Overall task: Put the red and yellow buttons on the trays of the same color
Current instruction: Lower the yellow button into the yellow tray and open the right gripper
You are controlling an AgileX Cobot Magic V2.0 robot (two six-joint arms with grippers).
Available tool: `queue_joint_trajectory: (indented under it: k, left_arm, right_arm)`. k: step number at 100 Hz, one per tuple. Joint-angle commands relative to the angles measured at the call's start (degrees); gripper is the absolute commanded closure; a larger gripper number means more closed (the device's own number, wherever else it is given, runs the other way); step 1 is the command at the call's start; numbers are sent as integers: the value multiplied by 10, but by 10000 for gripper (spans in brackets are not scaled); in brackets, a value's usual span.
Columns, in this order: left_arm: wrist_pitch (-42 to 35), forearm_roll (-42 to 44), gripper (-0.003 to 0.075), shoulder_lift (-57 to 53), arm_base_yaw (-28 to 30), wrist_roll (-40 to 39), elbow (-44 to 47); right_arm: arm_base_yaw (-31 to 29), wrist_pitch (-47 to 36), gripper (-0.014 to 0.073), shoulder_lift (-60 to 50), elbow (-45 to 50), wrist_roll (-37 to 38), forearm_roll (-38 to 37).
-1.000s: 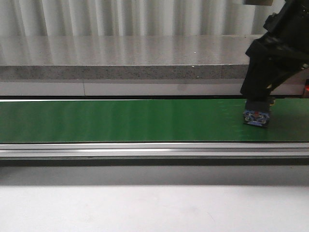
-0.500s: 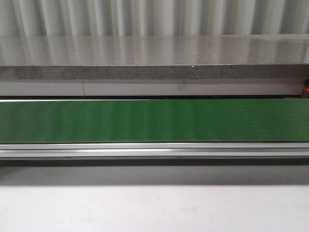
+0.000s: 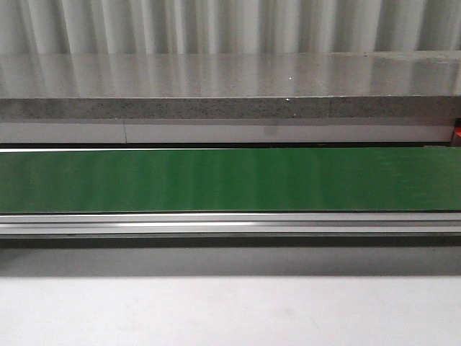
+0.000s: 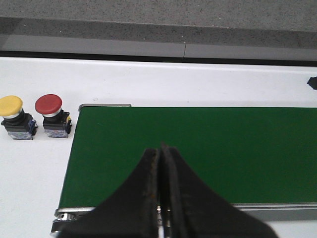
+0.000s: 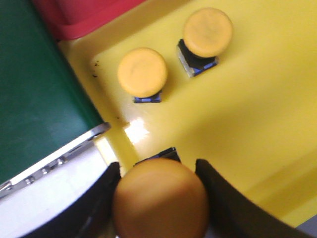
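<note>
over the yellow tray (image 5: 257, 114), the right gripper (image 5: 158, 198) clamps one yellow button (image 5: 161, 198) between its fingers, above the tray's floor; two more yellow buttons (image 5: 142, 72) (image 5: 208, 32) stand on that floor near the rim beside the red tray (image 5: 84, 17). beyond the end of the green belt (image 4: 198, 148), one yellow-capped button (image 4: 12, 111) and one red button (image 4: 49, 111) sit side by side on the white worktop (image 4: 198, 82), while the left gripper (image 4: 161, 188) hangs above the belt's near edge, fingers pressed together, holding nothing.

No readable text, label, brand, number or sign appears anywhere.
</note>
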Motion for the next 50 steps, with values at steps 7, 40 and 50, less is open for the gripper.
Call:
queue_joint_trajectory:
  k: [7, 40, 50]
  left_arm:
    - [-38, -6, 740, -1, -4, -1, -16]
    - [-38, -6, 740, -1, -4, -1, -16]
    - [-38, -6, 740, -1, -4, -1, -16]
  right_arm:
    - [-12, -87, 462, -12, 21, 11, -3]
    - [-12, -147, 462, 20, 43, 11, -3]
    - [-12, -148, 462, 53, 43, 11, -3]
